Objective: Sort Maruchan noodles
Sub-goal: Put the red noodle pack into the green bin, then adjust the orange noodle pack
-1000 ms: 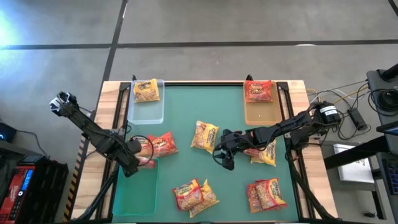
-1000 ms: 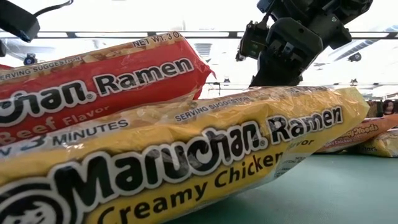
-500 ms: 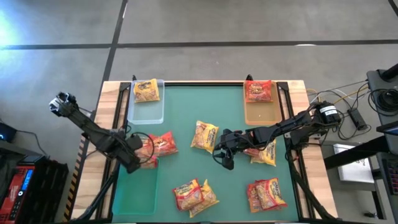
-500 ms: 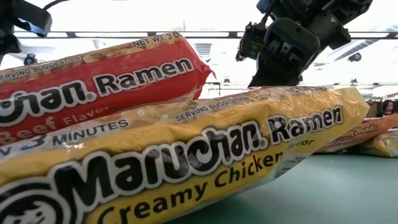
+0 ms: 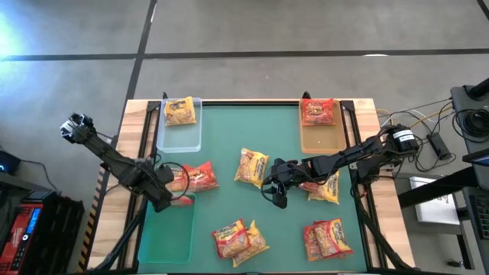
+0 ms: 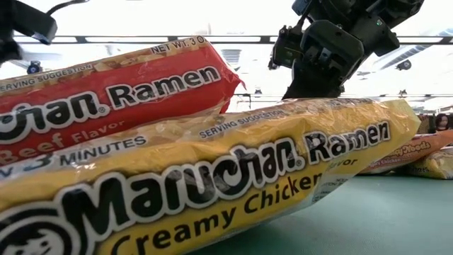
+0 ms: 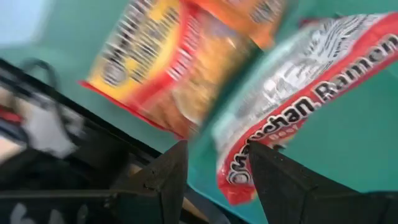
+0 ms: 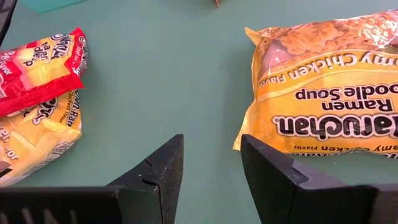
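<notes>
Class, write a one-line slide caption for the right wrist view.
Open right gripper hovers above green table, between a yellow Creamy Chicken packet and two stacked packets.

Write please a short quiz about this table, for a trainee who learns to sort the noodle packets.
1. True or false: the right pincer holds a packet.
2. Which colour is the noodle packet inside the clear tray? A red, B yellow, C green.
3. Fill in: the pack lying in the tan tray is ___.

Key: 1 false, it is open and empty; 2 B; 3 red.
</notes>
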